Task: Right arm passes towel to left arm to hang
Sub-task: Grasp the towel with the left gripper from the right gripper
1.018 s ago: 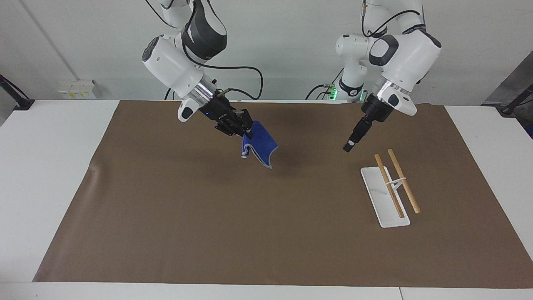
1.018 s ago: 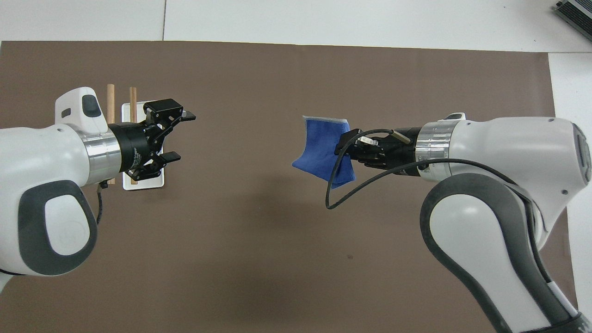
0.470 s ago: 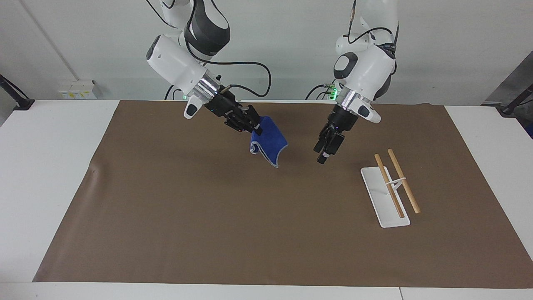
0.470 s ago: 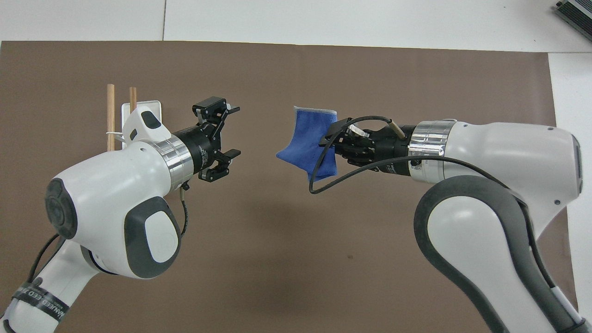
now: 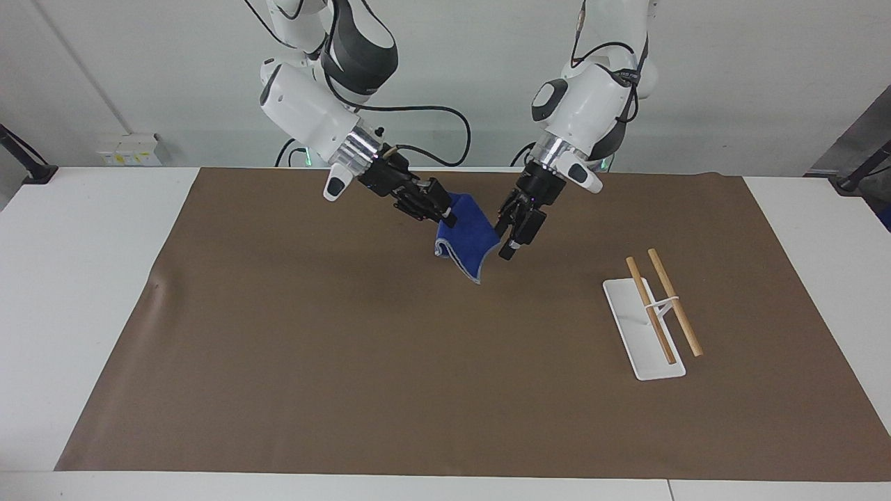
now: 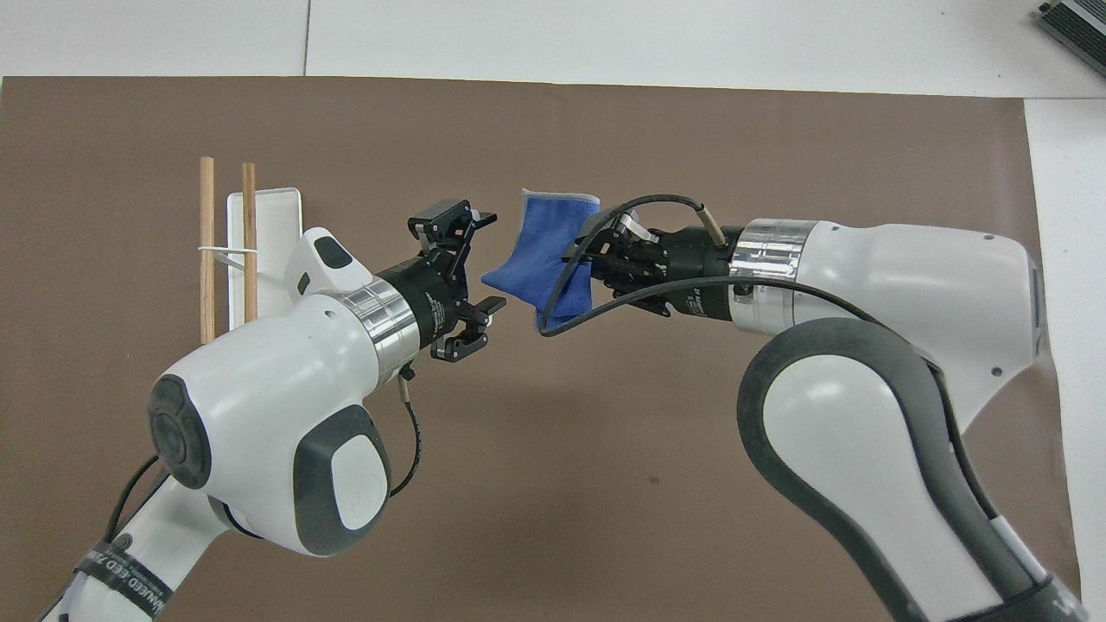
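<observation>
Beside the wooden-barred rack (image 5: 644,327), bare brown mat (image 5: 348,362)

Soft blue cloth towel (image 5: 468,240), matt brown mat (image 5: 348,362), smooth wooden rods (image 5: 661,306).

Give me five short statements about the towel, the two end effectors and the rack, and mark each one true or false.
1. The right end effector is shut on the towel. True.
2. The towel lies flat on the brown mat. False: it hangs in the air above it.
3. The left end effector is open. True.
4. The left end effector already grips the towel. False: it is open right beside the towel's edge, with no grip showing.
5. The towel is draped over the rack. False: the rack's two wooden rods are bare.
</observation>
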Controlling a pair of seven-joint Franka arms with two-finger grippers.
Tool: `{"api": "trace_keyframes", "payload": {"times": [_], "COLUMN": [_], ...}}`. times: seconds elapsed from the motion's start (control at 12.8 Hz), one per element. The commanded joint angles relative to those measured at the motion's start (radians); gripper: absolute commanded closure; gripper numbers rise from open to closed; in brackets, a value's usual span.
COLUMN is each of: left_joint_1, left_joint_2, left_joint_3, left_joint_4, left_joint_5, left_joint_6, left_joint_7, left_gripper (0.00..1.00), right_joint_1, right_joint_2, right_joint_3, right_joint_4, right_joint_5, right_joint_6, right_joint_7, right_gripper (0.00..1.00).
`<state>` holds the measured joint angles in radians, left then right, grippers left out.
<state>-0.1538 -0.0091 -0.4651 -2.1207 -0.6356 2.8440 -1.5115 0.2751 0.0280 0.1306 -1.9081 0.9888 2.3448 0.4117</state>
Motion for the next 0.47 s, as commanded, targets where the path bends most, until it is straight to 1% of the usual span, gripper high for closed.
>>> {"api": "trace_keyframes", "payload": {"times": [0.0, 0.08, 0.24, 0.39], "left_joint_1": [-0.009, -0.009, -0.007, -0.001], "left_joint_2": [-0.005, -0.005, -0.003, 0.006], "left_joint_3": [-0.010, -0.010, -0.010, -0.007], "left_joint_4": [-0.002, -0.001, 0.001, 0.007], "left_joint_5": [-0.024, -0.024, -0.026, -0.026], "left_joint_6": [0.026, 0.029, 0.031, 0.031], "left_joint_7": [-0.012, -0.012, -0.009, 0.005], "left_gripper": [0.00, 0.05, 0.21, 0.34], "right_joint_1": [0.010, 0.012, 0.010, 0.010], "right_joint_2": [0.017, 0.017, 0.017, 0.017], "right_joint_3": [0.006, 0.006, 0.006, 0.006], "right_joint_4": [0.023, 0.023, 0.023, 0.023], "right_joint_5": [0.016, 0.010, 0.007, 0.005], "right_joint_6": [0.018, 0.018, 0.019, 0.019], "right_joint_7": [0.026, 0.026, 0.022, 0.016], "right_gripper": [1.00, 1.00, 1.00, 1.00]}}
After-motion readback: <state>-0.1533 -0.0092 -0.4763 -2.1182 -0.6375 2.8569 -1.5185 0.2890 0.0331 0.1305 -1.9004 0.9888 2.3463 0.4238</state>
